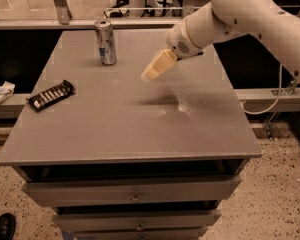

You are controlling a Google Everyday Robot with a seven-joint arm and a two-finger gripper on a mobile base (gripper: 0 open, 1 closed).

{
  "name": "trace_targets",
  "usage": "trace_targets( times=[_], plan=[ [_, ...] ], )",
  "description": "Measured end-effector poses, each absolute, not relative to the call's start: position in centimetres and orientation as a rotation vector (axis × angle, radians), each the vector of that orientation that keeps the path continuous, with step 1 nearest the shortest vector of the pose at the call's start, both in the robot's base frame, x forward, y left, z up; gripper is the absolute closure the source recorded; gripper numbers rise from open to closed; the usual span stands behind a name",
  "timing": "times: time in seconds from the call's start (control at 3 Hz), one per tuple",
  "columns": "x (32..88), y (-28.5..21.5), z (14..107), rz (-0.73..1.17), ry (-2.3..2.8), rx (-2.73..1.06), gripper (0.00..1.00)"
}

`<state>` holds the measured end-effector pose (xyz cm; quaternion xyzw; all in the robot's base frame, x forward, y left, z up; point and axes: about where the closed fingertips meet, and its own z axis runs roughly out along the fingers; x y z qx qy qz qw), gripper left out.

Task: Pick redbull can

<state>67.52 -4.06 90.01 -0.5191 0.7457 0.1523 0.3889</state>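
The redbull can (105, 42), slim and silver with blue panels and a shiny top, stands upright near the far left of the grey table (125, 129). My gripper (150, 74), cream-coloured at the end of the white arm (240, 14), hovers above the table's middle. It is to the right of the can and a little nearer to me, pointing down and left toward it. It does not touch the can and holds nothing.
A flat dark snack-bar wrapper (51, 94) lies at the table's left edge. A white crumpled thing (0, 94) sits on a ledge left of the table. Drawers (135, 196) face me below the tabletop. A black shoe (2, 226) is at bottom left.
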Motion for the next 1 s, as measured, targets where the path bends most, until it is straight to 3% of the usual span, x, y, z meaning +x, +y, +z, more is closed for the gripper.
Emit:
trace_targets(
  times=[0.67,1.0],
  plan=[
    [67.6,-3.3,90.0,0.424,1.863,-1.276,0.0],
    [69.9,-0.5,90.1,0.475,1.762,-1.206,0.0]
  ],
)
